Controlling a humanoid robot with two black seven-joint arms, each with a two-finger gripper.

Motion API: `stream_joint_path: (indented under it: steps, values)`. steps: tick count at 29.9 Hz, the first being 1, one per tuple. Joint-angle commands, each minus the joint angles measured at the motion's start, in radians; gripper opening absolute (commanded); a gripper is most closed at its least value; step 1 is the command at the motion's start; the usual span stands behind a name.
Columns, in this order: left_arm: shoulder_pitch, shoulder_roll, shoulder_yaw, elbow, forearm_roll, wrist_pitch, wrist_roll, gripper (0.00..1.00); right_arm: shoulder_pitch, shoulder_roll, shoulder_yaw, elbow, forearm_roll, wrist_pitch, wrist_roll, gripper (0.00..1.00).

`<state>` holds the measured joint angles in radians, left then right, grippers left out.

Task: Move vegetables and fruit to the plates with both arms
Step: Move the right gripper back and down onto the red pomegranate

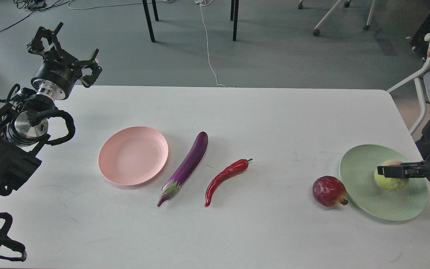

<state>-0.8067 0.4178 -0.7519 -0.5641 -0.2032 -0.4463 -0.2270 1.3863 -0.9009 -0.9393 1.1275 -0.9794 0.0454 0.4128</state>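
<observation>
Head view shows a white table [274, 123] with the right arm's black gripper [386, 172] reaching in from the right edge, over the pale mint green round plastic plate [364, 201]. Its dark fingers lie across the round bumpy yellow-green fruit with a pink blush [390, 182], which sits on that plate toward its right side; seen side-on, I cannot tell whether the fingers are clamped on the fruit or merely in front of it. A round dark red pomegranate [329, 191] rests on the table touching or just beside the green plate's left rim. The left arm's gripper [64, 48] is raised at the far left corner, its fingers spread wide and holding nothing, well apart from the empty pale pink round plate [133, 155]. Between the two plates lie a long glossy purple eggplant [187, 166], just right of the pink plate, and a curved red chili pepper [225, 179] beside it.
</observation>
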Motion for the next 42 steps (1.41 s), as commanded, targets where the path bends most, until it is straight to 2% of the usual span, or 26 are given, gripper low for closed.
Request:
stream_joint_path:
  steps: [1, 11, 17, 21, 27, 33, 38, 42]
  values:
    - [0.001, 0.003, 0.000, 0.001, 0.001, 0.000, 0.000, 0.98, -0.016, -0.007, 0.040, 0.005, 0.004, 0.001, 0.003, 0.93]
    - [0.001, 0.003, 0.000, 0.001, 0.001, 0.000, 0.000, 0.98, 0.056, -0.010, 0.056, 0.021, 0.010, 0.002, 0.004, 0.95]
    - [0.001, 0.004, 0.000, 0.001, 0.001, 0.001, 0.000, 0.98, 0.137, 0.000, 0.117, 0.178, 0.015, 0.014, -0.005, 0.96]
    - [0.001, 0.003, 0.000, 0.001, 0.001, 0.003, 0.000, 0.98, 0.184, 0.056, 0.109, 0.228, 0.008, 0.022, -0.014, 0.96]
    - [0.001, 0.001, 0.002, 0.003, 0.004, 0.003, 0.000, 0.98, 0.255, 0.151, 0.076, 0.248, -0.105, 0.099, -0.015, 0.97]
    - [-0.002, 0.004, 0.002, 0.001, 0.011, 0.008, 0.000, 0.98, 0.405, 0.327, -0.120, 0.250, -0.134, 0.111, -0.014, 0.97]
    - [-0.002, 0.003, 0.002, 0.001, 0.010, 0.003, 0.000, 0.98, 0.427, 0.399, -0.151, 0.274, -0.128, 0.111, -0.054, 0.97]
    - [0.000, -0.001, 0.002, -0.003, 0.011, 0.001, 0.000, 0.98, 0.427, 0.439, -0.200, 0.291, -0.128, 0.111, -0.055, 0.97]
